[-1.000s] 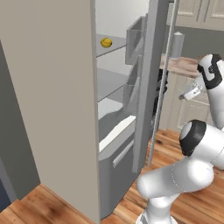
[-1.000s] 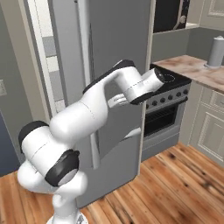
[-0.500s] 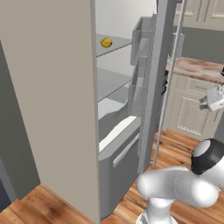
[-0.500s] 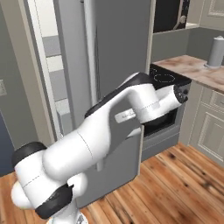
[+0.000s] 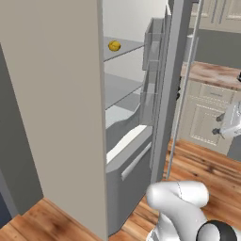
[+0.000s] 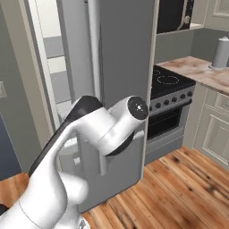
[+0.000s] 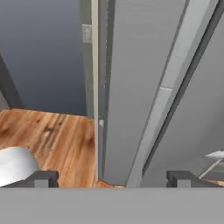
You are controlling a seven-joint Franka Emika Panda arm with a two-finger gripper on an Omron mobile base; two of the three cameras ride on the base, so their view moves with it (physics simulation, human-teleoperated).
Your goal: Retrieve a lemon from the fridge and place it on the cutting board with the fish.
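Warm brown wooden floor [image 5: 202, 162] is seen under the tall light-grey fridge [image 5: 70, 117], whose door [image 5: 164, 84] is swung open. No writing or labels can be read anywhere. The small round yellow lemon [image 5: 114, 45] is seen on the top grey shelf inside the fridge, near the front. In the hand view, the robot's two-finger gripper [image 7: 111, 178] is held just beside the edge of the fridge door, with its dark fingertips [image 7: 41, 178] spread wide apart and nothing between them. A second ago the pincer was closed and the door was less open; now the arm is still close to the fridge.
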